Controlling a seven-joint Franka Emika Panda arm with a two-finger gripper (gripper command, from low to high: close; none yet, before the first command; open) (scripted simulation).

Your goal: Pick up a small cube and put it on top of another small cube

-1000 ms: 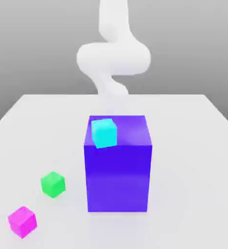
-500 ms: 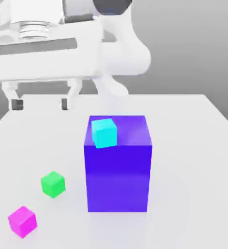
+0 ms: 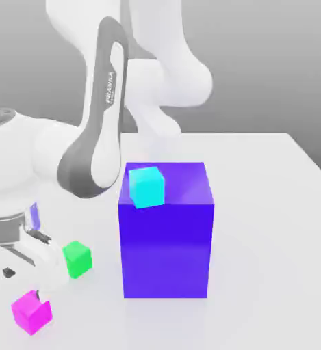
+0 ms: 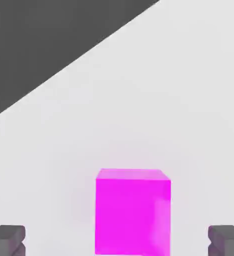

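Now the arm is coming down from above to the magenta cube (image 4: 132, 210) on the desk (image 3: 272, 225); its jaws (image 4: 117, 240) are standing wide open around it, gripping nothing.

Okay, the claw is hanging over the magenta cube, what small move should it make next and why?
Probably lower the claw straight down, then close. In the hand view the magenta cube sits centred between its open fingertips, which stand wide of both sides and do not touch it. In the exterior view the magenta cube rests on the table.
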